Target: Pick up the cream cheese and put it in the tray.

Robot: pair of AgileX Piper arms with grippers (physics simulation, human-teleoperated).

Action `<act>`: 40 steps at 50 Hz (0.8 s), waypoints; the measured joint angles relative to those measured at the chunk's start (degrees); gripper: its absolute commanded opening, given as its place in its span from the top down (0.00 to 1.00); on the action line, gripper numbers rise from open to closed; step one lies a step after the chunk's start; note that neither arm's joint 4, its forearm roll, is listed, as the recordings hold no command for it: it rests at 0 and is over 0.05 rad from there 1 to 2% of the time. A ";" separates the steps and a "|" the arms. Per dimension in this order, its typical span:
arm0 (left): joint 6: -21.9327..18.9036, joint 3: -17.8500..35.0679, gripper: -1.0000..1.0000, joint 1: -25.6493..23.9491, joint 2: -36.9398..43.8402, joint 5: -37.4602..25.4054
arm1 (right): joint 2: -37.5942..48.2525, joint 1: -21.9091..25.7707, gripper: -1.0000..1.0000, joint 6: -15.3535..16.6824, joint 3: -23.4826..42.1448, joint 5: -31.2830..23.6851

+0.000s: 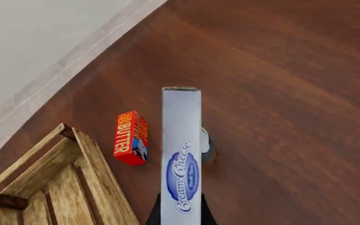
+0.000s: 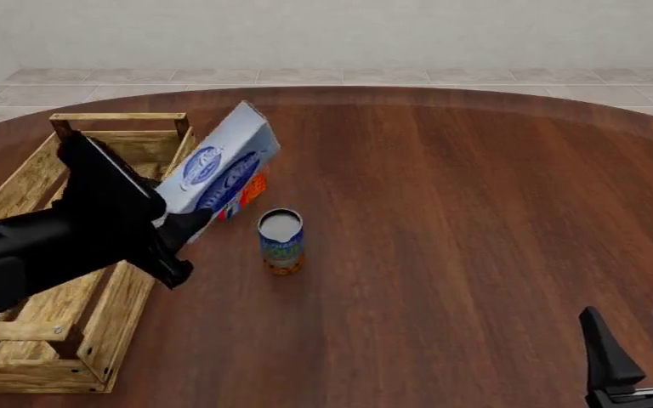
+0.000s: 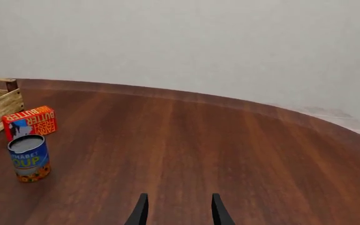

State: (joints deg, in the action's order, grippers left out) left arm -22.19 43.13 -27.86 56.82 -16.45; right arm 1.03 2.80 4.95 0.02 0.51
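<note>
The cream cheese (image 2: 218,170), a white and pale-blue box with a dark blue oval logo, hangs tilted in the air, and my left gripper (image 2: 179,225) is shut on its lower end. It hovers just right of the tray's right wall. In the left wrist view the cream cheese (image 1: 181,154) stands between the fingers, above the table. The tray (image 2: 31,255), a long light-wood crate with a slatted bottom, lies at the left; its corner (image 1: 73,183) shows in the left wrist view. My right gripper (image 2: 638,344) is open and empty at the near right; its fingertips (image 3: 141,211) point over bare table.
A red-orange butter box (image 1: 131,137) lies on the table beside the tray, mostly hidden behind the cream cheese in the front view. A blue soup can (image 2: 281,240) with a grey top stands just right of the held box, also the can (image 3: 28,158) in the right wrist view.
</note>
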 measured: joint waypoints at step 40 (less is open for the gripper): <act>8.47 0.09 1.00 27.30 6.02 2.15 | -0.99 2.48 0.00 3.55 0.08 2.03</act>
State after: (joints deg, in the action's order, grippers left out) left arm -13.72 43.21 -0.57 62.84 -14.30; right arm 0.03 5.28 8.50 0.10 2.54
